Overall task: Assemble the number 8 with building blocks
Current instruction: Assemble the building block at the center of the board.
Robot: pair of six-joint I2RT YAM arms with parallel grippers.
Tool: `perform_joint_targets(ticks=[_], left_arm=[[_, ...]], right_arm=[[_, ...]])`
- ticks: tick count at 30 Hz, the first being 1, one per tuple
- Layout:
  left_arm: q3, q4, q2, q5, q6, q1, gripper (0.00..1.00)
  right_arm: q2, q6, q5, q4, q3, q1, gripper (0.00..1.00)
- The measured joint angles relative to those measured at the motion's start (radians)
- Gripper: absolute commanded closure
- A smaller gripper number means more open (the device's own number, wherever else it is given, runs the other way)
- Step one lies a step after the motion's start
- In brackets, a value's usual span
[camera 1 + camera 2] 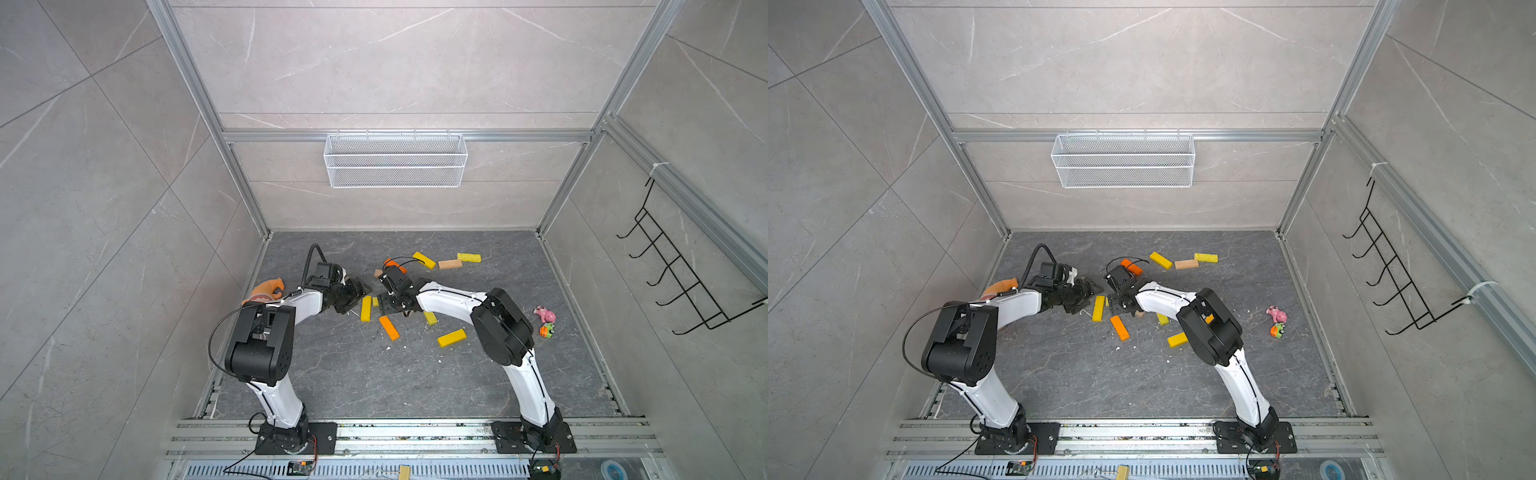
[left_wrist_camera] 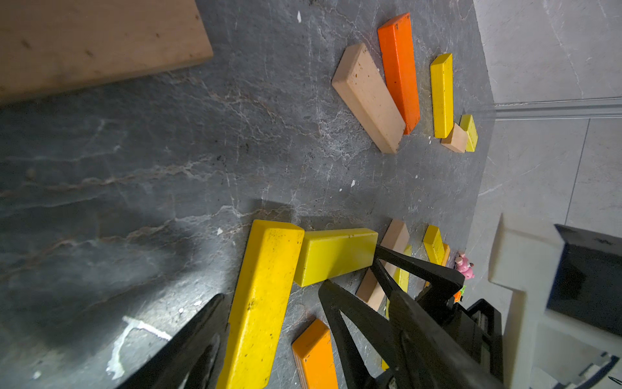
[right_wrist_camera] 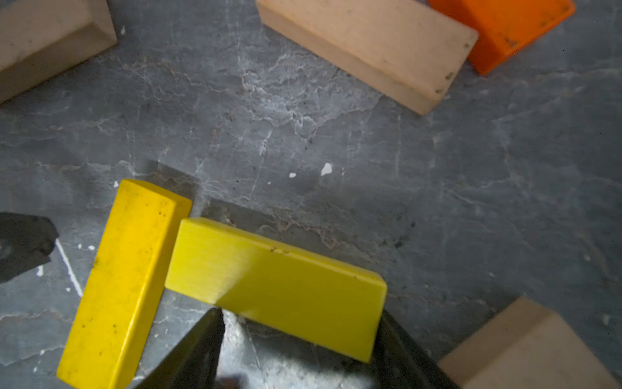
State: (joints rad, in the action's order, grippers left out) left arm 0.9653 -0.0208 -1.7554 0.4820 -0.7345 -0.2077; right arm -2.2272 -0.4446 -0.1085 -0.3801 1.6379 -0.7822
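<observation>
Two building blocks meet at a corner on the table, so the right gripper, jaws part-spread astride the lime-yellow block with grip unclear, should nudge it square against the long yellow block, which the wide-open, empty left gripper could brace.

Bare floor by the base rail; building blocks thick mid-floor; pink toy rightward.

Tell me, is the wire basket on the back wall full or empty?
Empty: in both top views the wire basket shows only mesh and wall.
</observation>
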Motion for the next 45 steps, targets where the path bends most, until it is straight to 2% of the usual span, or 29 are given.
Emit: perform_joint_targets(ticks=[17, 28, 36, 45], left_arm=[[0.000, 0.000, 0.000, 0.000, 0.000, 0.000, 0.22], [0.041, -0.011, -0.022, 0.000, 0.007, 0.000, 0.22], [0.143, -0.047, -0.073, -0.001, 0.056, 0.000, 0.22], [0.158, -0.080, -0.117, -0.001, 0.079, 0.000, 0.22]], right_arm=[[-0.003, -0.045, -0.008, 0.021, -0.003, -0.014, 0.32], [0.005, -0.050, -0.018, 0.042, -0.018, -0.017, 0.26], [0.121, -0.055, -0.012, 0.041, -0.179, -0.017, 0.26], [0.255, -0.106, -0.041, 0.041, -0.273, -0.017, 0.31]])
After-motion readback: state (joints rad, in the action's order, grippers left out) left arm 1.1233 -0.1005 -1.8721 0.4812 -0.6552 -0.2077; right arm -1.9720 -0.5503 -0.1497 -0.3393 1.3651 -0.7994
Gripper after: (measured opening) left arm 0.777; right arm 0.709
